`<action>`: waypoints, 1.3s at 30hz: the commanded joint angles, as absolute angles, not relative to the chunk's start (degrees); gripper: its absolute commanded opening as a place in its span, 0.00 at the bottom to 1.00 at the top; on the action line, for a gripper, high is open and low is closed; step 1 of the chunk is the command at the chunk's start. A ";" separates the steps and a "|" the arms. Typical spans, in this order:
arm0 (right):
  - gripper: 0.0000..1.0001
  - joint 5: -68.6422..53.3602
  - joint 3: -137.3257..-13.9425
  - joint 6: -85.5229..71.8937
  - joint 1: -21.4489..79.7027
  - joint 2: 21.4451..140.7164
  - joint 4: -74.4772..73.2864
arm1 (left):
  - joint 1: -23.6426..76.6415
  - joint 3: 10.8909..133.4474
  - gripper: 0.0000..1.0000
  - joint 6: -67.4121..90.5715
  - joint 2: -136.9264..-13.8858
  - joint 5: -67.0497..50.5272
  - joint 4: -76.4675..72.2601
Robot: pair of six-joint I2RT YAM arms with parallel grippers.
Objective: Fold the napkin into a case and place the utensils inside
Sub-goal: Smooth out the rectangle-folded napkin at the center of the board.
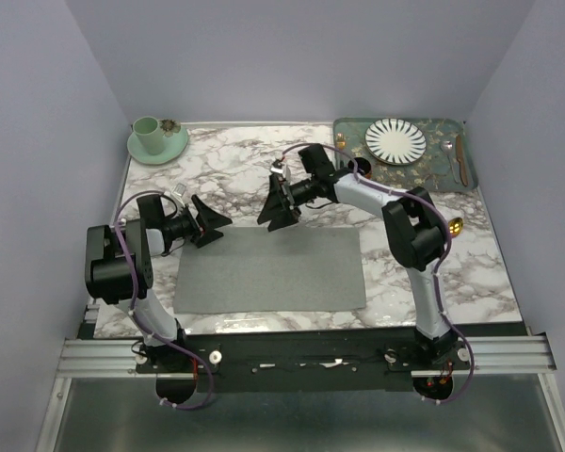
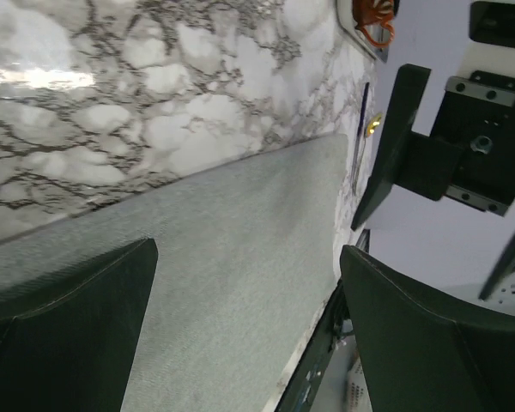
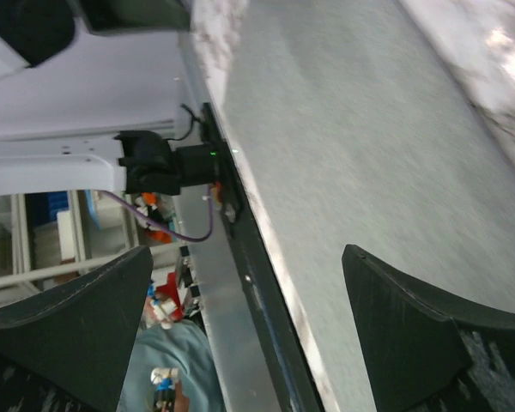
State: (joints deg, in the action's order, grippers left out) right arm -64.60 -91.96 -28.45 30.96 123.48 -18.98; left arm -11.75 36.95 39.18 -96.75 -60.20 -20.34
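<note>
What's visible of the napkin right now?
The napkin is a plain mid-grey, matte woven cloth, rectangular, lying flat and folded in half on the marble-patterned table, toward its near side, long side running left to right. Nothing lies on it. The left gripper and right gripper, both open, sit by its far edge; neither holds it.

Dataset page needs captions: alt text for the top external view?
A grey napkin lies flat and folded in half on a marble table, with the left gripper and right gripper open above its far edge. A green tray holding a striped plate sits far right.
</note>
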 commanded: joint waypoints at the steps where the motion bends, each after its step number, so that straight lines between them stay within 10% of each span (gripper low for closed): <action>1: 1.00 -67.77 -95.01 -43.14 33.57 130.68 -2.56 | -12.04 36.83 0.99 42.80 -102.47 -55.82 -26.19; 39: 1.00 -68.64 -87.79 -0.83 16.62 129.99 -41.99 | -20.83 43.59 0.99 30.68 -106.27 -52.55 -9.23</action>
